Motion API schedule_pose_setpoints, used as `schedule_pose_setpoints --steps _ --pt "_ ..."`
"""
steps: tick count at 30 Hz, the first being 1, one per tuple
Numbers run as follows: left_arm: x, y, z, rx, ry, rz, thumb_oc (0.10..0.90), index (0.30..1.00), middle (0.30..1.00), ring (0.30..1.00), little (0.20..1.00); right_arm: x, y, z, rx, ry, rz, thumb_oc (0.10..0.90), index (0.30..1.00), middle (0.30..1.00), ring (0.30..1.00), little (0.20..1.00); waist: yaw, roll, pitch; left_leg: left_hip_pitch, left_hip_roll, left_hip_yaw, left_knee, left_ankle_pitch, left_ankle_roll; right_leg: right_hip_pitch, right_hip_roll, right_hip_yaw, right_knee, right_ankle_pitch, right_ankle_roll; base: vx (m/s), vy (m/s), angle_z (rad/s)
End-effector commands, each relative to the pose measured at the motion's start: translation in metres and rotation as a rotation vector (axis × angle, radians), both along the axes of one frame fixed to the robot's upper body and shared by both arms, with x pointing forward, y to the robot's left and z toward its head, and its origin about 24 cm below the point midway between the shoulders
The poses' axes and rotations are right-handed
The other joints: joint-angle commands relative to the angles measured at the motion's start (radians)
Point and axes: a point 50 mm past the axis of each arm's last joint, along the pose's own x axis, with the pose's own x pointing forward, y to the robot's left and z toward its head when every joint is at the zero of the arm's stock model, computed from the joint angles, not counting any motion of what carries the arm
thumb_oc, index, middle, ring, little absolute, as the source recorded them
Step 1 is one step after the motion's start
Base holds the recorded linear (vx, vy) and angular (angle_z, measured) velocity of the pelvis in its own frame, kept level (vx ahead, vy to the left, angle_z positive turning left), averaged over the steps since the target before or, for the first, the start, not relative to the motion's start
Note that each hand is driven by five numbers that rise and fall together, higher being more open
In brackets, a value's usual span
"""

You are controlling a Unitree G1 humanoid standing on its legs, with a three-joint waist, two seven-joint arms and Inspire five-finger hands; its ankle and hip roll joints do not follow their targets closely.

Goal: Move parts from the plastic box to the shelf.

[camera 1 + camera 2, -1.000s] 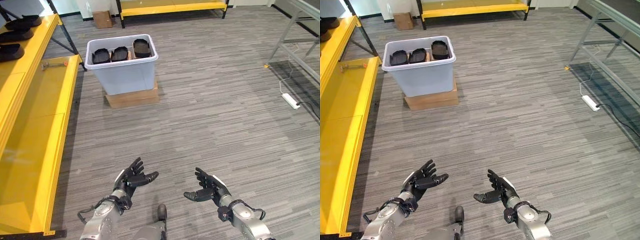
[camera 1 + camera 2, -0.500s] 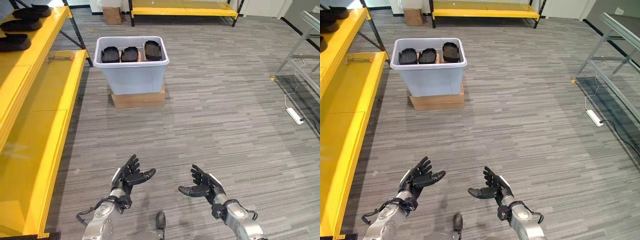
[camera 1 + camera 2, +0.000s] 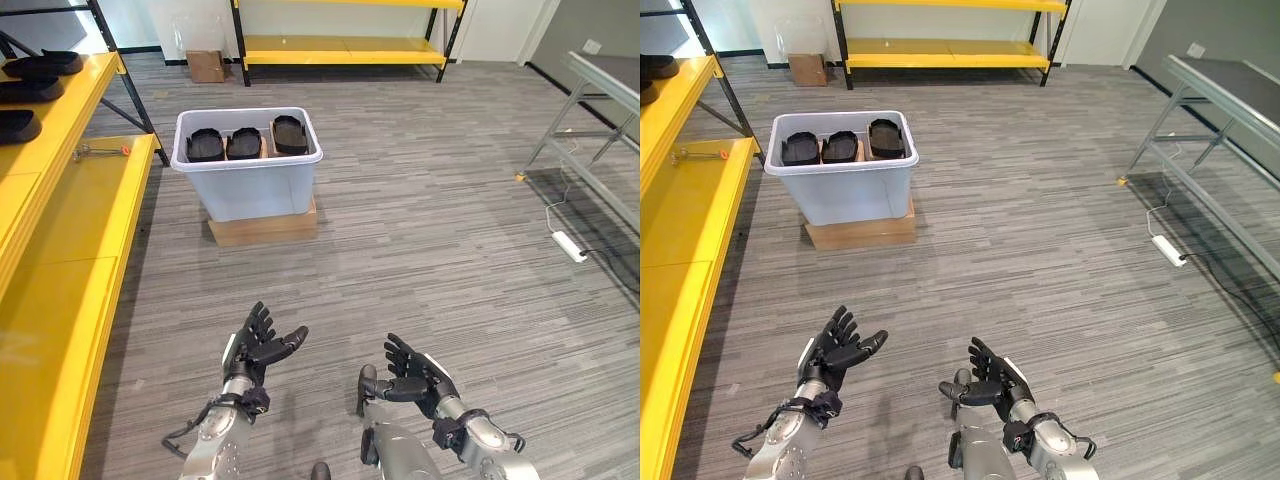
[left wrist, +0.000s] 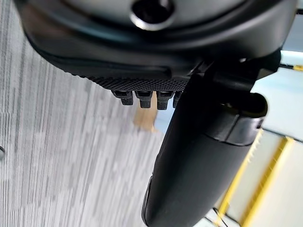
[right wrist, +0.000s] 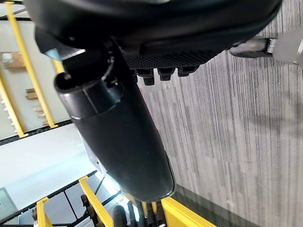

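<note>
Left eye view, near to far: your left hand at 7 o'clock and right hand at 5 o'clock — fingers spread, holding nothing. Toward 11 o'clock, the plastic box on a cardboard base holds three black parts; yellow shelf at 9 o'clock.

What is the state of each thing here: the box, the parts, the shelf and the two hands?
Plastic box: open-topped, on a cardboard base.
Black parts: three side by side in the box.
Yellow shelf: more black parts on its upper level.
Left hand: open, empty.
Right hand: open, empty.
</note>
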Motion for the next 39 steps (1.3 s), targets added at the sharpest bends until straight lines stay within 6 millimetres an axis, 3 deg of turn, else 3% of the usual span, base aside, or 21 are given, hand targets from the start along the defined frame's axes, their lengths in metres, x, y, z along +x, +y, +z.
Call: schedule_pose_setpoints --steps 1,4,7,13,18,19,20,23,25,28,29,31,33,39 --pt "0.032 0.0 0.057 0.053 -0.301 -0.006 0.9 1.0 1.0 1.0 1.0 0.036 0.012 0.047 0.05 -0.273 0.037 0.9 1.0 1.0 1.0 1.0 -0.016 -0.016 -0.039 0.07 -0.011 -0.048 -0.032 -0.12 -0.05 0.049 0.049 0.1 -0.008 0.133 0.04 0.38 -0.182 0.85" --pt "0.034 -0.001 0.062 0.046 -0.307 -0.015 0.9 1.0 1.0 1.0 1.0 0.036 0.016 0.046 0.04 -0.282 0.031 0.9 1.0 1.0 1.0 1.0 -0.015 -0.035 -0.037 0.074 -0.009 -0.051 0.019 -0.156 -0.046 0.085 0.044 0.123 0.027 0.147 0.037 0.34 -0.202 0.64" --pt "0.036 -0.005 0.063 0.043 -0.285 -0.05 0.9 1.0 1.0 1.0 1.0 0.042 0.02 0.053 0.021 -0.318 0.052 0.9 1.0 1.0 1.0 1.0 -0.012 -0.034 -0.033 0.092 0.007 -0.035 0.034 -0.184 -0.048 0.09 0.05 0.109 0.101 0.122 0.016 0.45 -0.231 0.11" --pt "0.031 -0.022 0.048 0.001 -0.207 -0.206 0.9 1.0 1.0 1.0 1.0 0.039 0.025 0.056 0.043 -0.31 0.079 0.9 1.0 1.0 1.0 1.0 -0.025 -0.026 -0.018 0.083 0.022 -0.011 0.037 -0.19 -0.048 0.04 0.06 0.099 0.181 0.115 0.005 0.2 -0.113 -0.02" --pt "0.018 -0.032 0.034 -0.06 -0.151 -0.199 0.9 1.0 1.0 1.0 1.0 0.034 0.024 0.053 0.051 -0.3 0.087 0.9 1.0 1.0 1.0 1.0 -0.034 -0.026 -0.032 0.094 0.026 -0.005 0.046 -0.199 -0.058 0.048 0.064 0.108 0.188 0.11 -0.008 0.19 -0.149 0.08" --pt "0.014 -0.033 0.031 -0.065 -0.14 -0.194 0.9 1.0 1.0 1.0 1.0 0.034 0.023 0.052 0.049 -0.299 0.083 0.9 1.0 1.0 1.0 1.0 -0.033 -0.023 -0.04 0.098 0.029 -0.005 0.052 -0.192 -0.063 0.06 0.066 0.105 0.182 0.102 -0.015 0.18 -0.217 0.03" --pt "0.011 -0.031 0.032 -0.049 -0.16 -0.163 0.9 1.0 1.0 1.0 1.0 0.036 0.022 0.05 0.037 -0.294 0.085 0.9 1.0 1.0 1.0 1.0 -0.024 -0.003 -0.059 0.1 0.039 -0.001 0.074 -0.135 -0.086 0.087 0.072 0.073 0.18 0.071 -0.034 0.19 -0.226 0.03" --pt "0.013 -0.022 0.043 -0.024 -0.223 -0.096 0.9 1.0 1.0 1.0 1.0 0.036 0.027 0.056 0.075 -0.317 0.125 0.9 1.0 1.0 1.0 1.0 -0.022 0.017 -0.073 0.063 0.042 -0.018 0.14 -0.045 -0.11 0.134 0.092 0.088 0.142 0.051 -0.056 0.16 -0.191 0.07" --pt "0.015 -0.017 0.043 -0.054 -0.222 -0.06 0.9 1.0 1.0 1.0 1.0 0.035 0.029 0.057 0.078 -0.328 0.141 0.9 1.0 1.0 1.0 1.0 -0.022 0.027 -0.081 0.061 0.042 -0.028 0.153 -0.022 -0.123 0.136 0.098 0.08 0.148 0.037 -0.066 0.12 -0.155 0.03" --pt "0.016 -0.011 0.04 -0.094 -0.227 -0.025 0.9 1.0 1.0 1.0 1.0 0.034 0.034 0.061 0.179 -0.352 0.196 0.9 1.0 1.0 1.0 1.0 -0.022 0.049 -0.095 0.047 0.047 -0.023 0.248 0.075 -0.165 0.156 0.104 0.037 0.145 0.008 -0.096 0.08 -0.123 0.04" --pt "0.017 -0.012 0.041 -0.114 -0.254 -0.034 0.9 1.0 1.0 1.0 1.0 0.032 0.035 0.061 0.191 -0.35 0.232 0.9 1.0 1.0 1.0 1.0 -0.021 0.049 -0.097 0.008 0.043 0.003 0.367 0.142 -0.191 0.184 0.096 0.02 0.126 -0.002 -0.113 0.08 -0.127 0.14" --pt "0.019 -0.015 0.045 -0.121 -0.283 -0.056 0.9 1.0 1.0 1.0 1.0 0.031 0.033 0.06 0.154 -0.359 0.254 0.9 1.0 1.0 1.0 1.0 -0.014 0.034 -0.088 -0.085 0.043 0.05 0.548 0.195 -0.211 0.224 0.077 0.011 0.102 -0.008 -0.126 0.07 -0.159 0.24" --pt "0.023 -0.019 0.048 -0.132 -0.29 -0.085 0.9 1.0 1.0 1.0 1.0 0.033 0.029 0.058 0.096 -0.368 0.244 0.9 1.0 1.0 1.0 1.0 0.01 0.003 -0.05 -0.274 0.081 0.138 0.802 0.146 -0.2 0.302 0.05 0.009 0.083 -0.02 -0.138 0.06 -0.202 0.36" --pt "0.023 -0.02 0.047 -0.133 -0.289 -0.088 0.9 1.0 1.0 1.0 1.0 0.034 0.028 0.057 0.094 -0.37 0.241 0.9 1.0 1.0 1.0 1.0 0.014 0.001 -0.042 -0.304 0.092 0.147 0.822 0.134 -0.194 0.314 0.05 0.009 0.081 -0.023 -0.139 0.05 0.001 0.08"
